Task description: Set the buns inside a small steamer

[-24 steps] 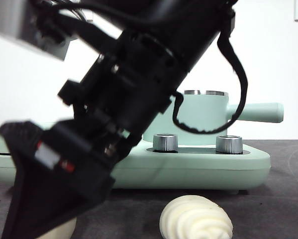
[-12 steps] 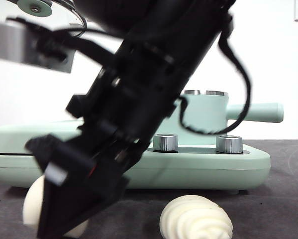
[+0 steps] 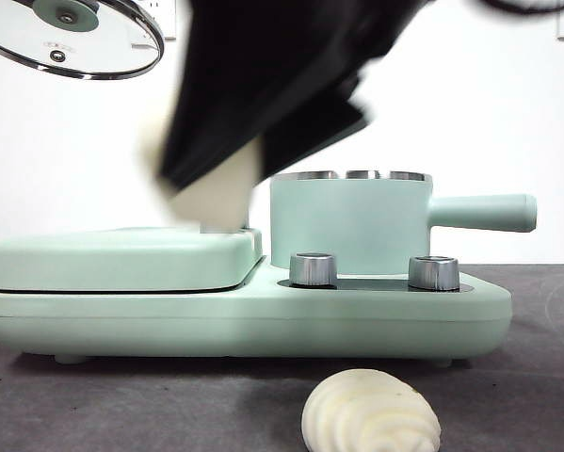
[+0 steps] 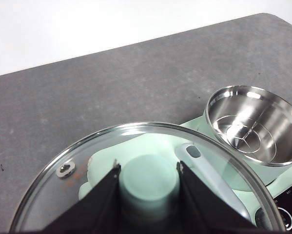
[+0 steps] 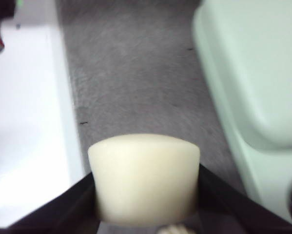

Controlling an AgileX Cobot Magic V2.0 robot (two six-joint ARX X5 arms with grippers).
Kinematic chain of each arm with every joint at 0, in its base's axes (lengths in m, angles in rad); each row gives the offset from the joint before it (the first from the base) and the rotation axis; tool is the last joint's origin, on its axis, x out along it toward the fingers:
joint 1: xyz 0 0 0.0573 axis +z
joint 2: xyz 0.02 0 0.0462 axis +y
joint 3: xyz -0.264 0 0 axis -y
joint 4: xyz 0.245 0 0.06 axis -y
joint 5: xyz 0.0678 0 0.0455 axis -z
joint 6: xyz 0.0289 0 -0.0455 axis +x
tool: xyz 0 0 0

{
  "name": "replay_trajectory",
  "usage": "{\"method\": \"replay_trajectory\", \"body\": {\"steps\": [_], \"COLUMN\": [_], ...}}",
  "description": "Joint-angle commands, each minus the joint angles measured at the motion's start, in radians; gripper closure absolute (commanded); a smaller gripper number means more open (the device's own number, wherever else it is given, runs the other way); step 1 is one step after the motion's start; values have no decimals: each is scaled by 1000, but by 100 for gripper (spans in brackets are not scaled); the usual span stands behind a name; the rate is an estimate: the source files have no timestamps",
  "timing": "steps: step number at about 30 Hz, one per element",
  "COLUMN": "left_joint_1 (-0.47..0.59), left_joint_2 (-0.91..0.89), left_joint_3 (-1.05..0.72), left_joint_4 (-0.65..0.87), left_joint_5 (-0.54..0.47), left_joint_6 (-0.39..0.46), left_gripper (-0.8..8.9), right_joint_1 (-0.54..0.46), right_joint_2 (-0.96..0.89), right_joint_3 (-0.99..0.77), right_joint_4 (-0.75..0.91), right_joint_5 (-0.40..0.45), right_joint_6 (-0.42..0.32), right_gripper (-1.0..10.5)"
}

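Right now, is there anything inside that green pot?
No bun yet: in the left wrist view the small steamer shows a bare steel bowl with a wire rack. The glass lid is held aloft, covering nothing inside.

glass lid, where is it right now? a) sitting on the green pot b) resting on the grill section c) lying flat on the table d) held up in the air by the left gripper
d: the left gripper clamps the glass lid by its knob, high above the open pot.
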Motion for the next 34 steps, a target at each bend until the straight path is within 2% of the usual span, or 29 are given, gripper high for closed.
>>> {"method": "replay_trajectory", "body": {"steps": [1, 4, 8, 14, 17, 24, 34], "left_joint_1": [0, 0, 0, 0, 0, 0, 0], "left_joint_2": [1, 1, 1, 1, 1, 1, 1], "left_joint_3": [17, 17, 17, 17, 17, 17, 17], "left_joint_4": [28, 28, 28, 28, 28, 27, 28], "left_joint_5": [5, 5, 5, 5, 5, 5, 5], "left_joint_6": [-8, -8, -8, -8, -8, -8, -8], "left_gripper": [802, 802, 802, 802, 802, 802, 802], "right_joint_1": [-31, -99, -209, -366, -429, -508, -541], "right_joint_2": [-53, -92, -89, -29, 39, 253, 487], "right_joint_3": [50, 123, 256, 419, 497, 660, 744], "right_joint_4": [-84, -221, -375, -402, -401, -400, -342], "right_joint_5": [1, 1, 0, -4, -5, -3, 1], "right_joint_6": [121, 179, 190, 179, 137, 56, 26], "right_gripper": [696, 696, 696, 696, 696, 696, 695]}}
